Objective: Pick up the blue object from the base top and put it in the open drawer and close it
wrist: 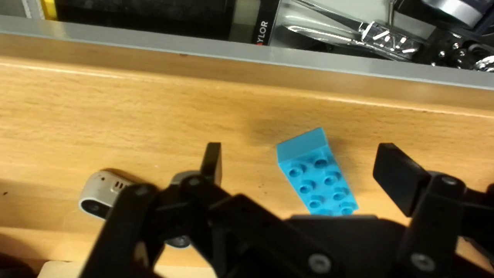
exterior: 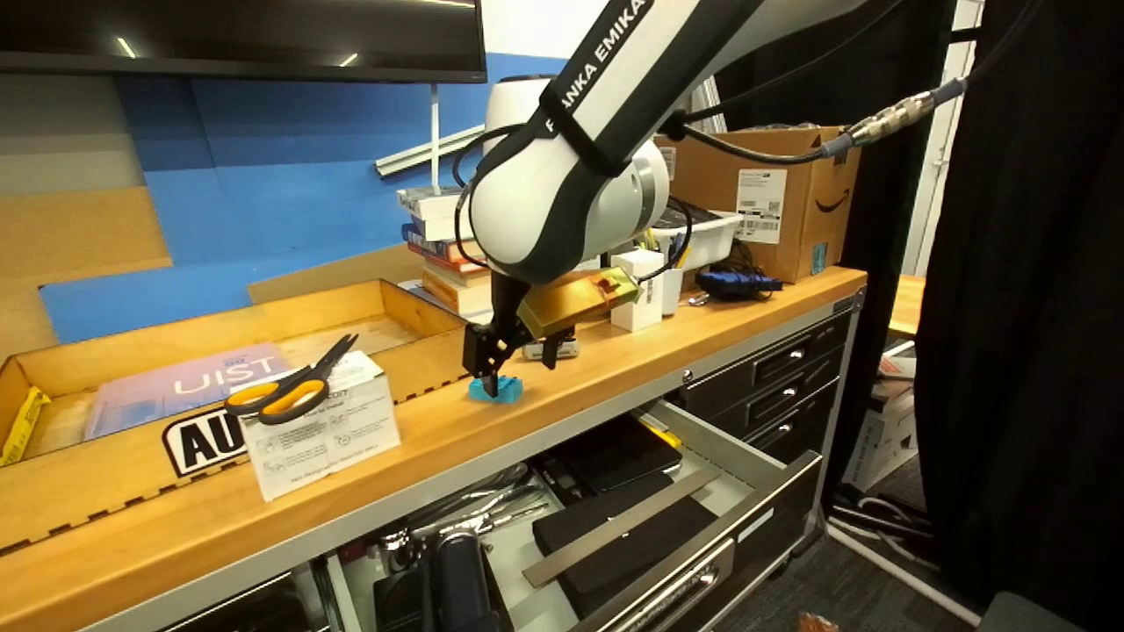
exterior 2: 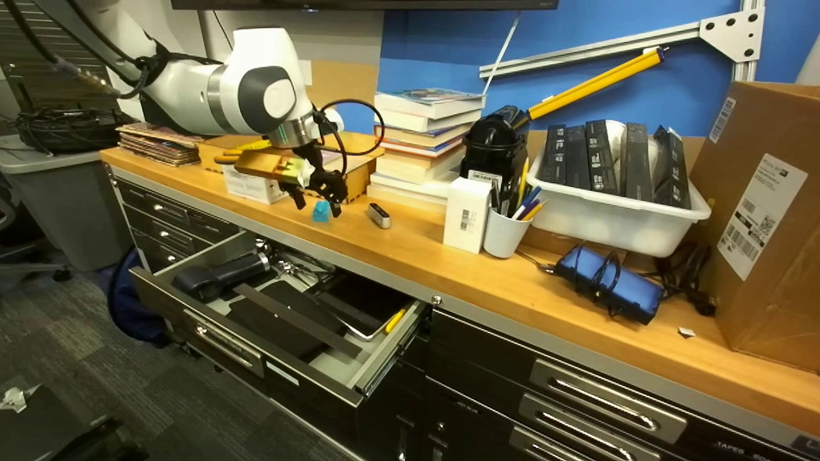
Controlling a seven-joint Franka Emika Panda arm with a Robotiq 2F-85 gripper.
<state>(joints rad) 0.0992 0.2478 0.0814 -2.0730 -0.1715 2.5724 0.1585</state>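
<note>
The blue object is a small light-blue studded brick lying on the base top. It shows in both exterior views (exterior: 507, 391) (exterior 2: 321, 212) and in the wrist view (wrist: 318, 173), where my gripper hides its near end. The base top (exterior: 439, 439) (exterior 2: 410, 246) (wrist: 115, 112) is a light-brown wooden bench. My gripper (exterior: 522, 373) (exterior 2: 318, 206) (wrist: 299, 158) is open and low over the brick. In the wrist view the brick lies between the fingers, slanted, with gaps on both sides. The open drawer (exterior: 786, 505) (exterior 2: 307, 378) sticks out below the bench's front edge.
A small grey-white device (exterior 2: 379, 216) (wrist: 101, 193) lies beside the brick. A white carton with scissors (exterior: 325, 430), a wooden tray (exterior: 263, 320), a book stack (exterior 2: 423, 137) and a tall white box (exterior 2: 464, 214) stand around. The drawer holds utensils, dark flat items and a loose bar (exterior: 619, 527).
</note>
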